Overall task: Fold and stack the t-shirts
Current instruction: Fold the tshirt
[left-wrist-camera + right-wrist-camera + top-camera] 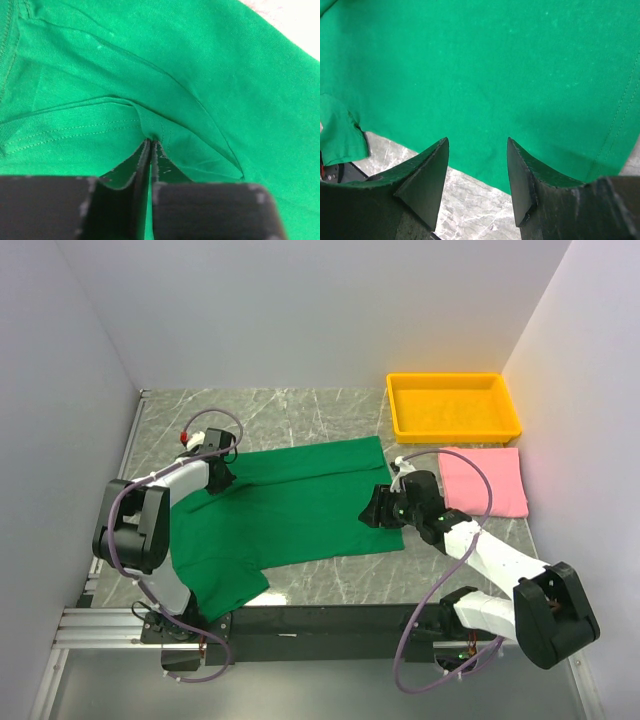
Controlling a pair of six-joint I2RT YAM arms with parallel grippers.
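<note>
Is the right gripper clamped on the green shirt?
No, the right gripper stands open over the edge of the green shirt, nothing pinched.

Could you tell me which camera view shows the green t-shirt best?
The top view: the whole green t-shirt lies spread there. The left wrist view shows only a pinched fold, the right wrist view only part of it.

Top view: near-left sleeve of the green t-shirt [300,510] lies partly under the left arm [150,525]. Fingertips of the left gripper are hidden beneath its own wrist from above. Left wrist view: shirt cut off by every edge. Right wrist view: shirt cut off top, left and right. Dark red-marked object [335,174] at lower left is partly behind a finger, can't identify. Left edge of the pink t-shirt [500,485] is partly covered by the right arm [480,550].
</note>
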